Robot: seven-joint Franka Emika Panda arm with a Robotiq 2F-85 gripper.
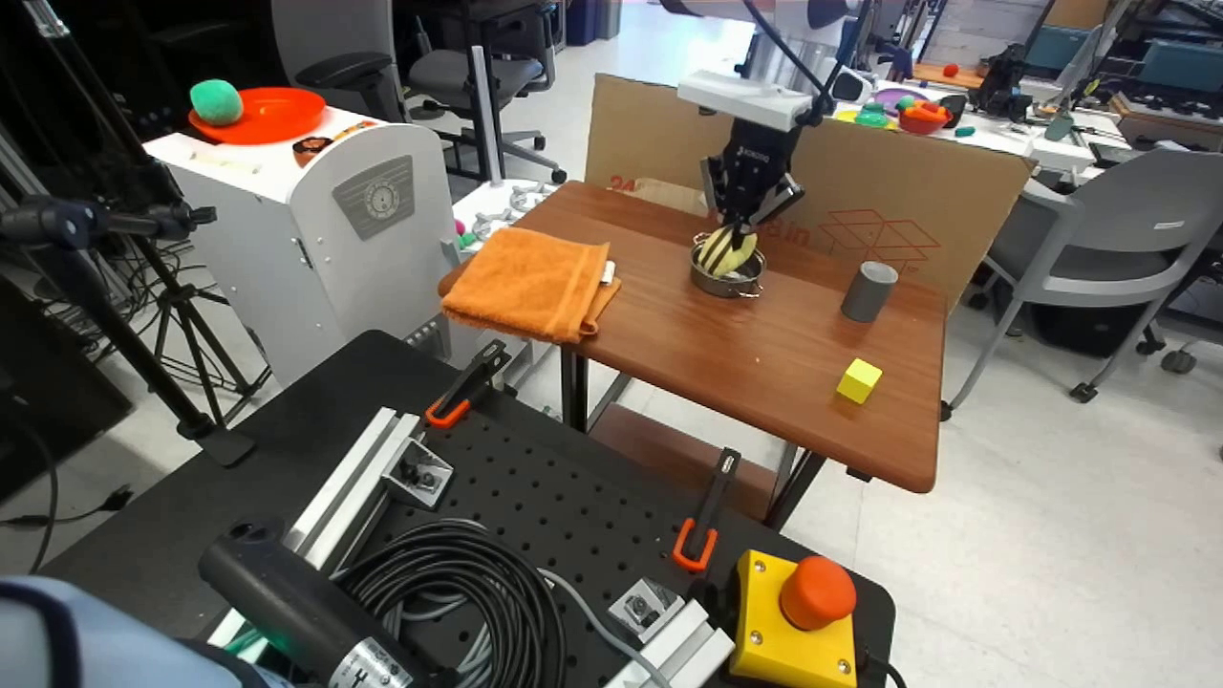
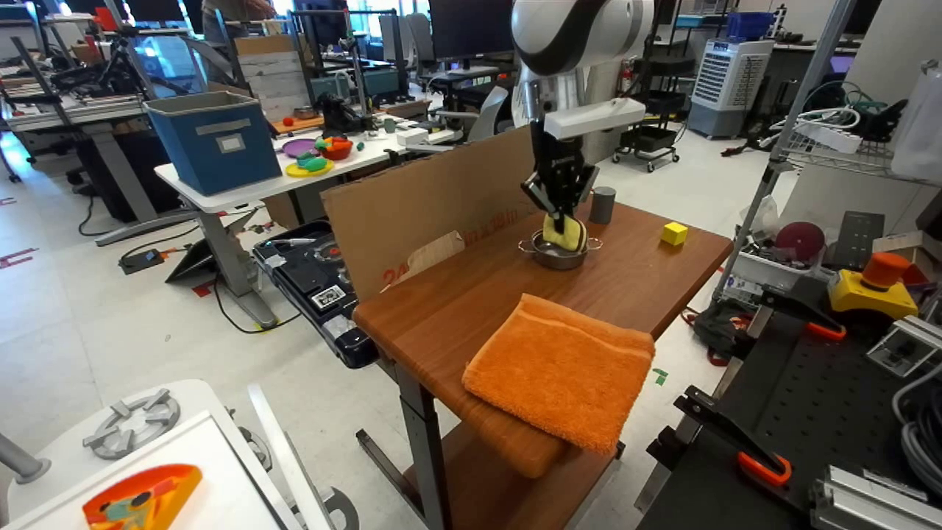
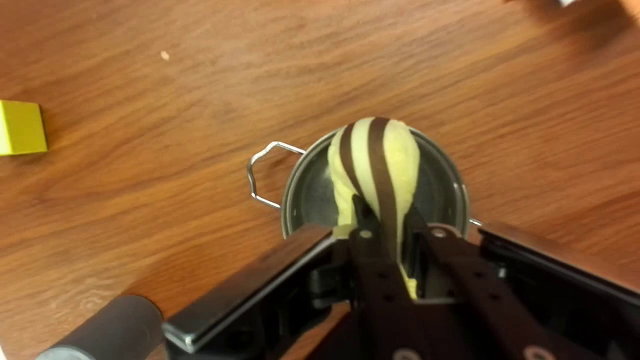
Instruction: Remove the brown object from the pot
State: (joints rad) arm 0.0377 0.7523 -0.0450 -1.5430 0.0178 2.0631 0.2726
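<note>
In the wrist view, your claw was clamped on the striped toy, which sat in the pot on the desk; the grasp looked done, while lifting it clear and putting it elsewhere remained. In an exterior view, the toy poked above the pot, and the cardboard read "24". In an exterior view, the toy's lower part was inside the pot, and red print showed "18 in".

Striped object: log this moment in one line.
tool: closed on striped object | position: partly inside pot, base hidden | pot: on table | removal: pending
</note>
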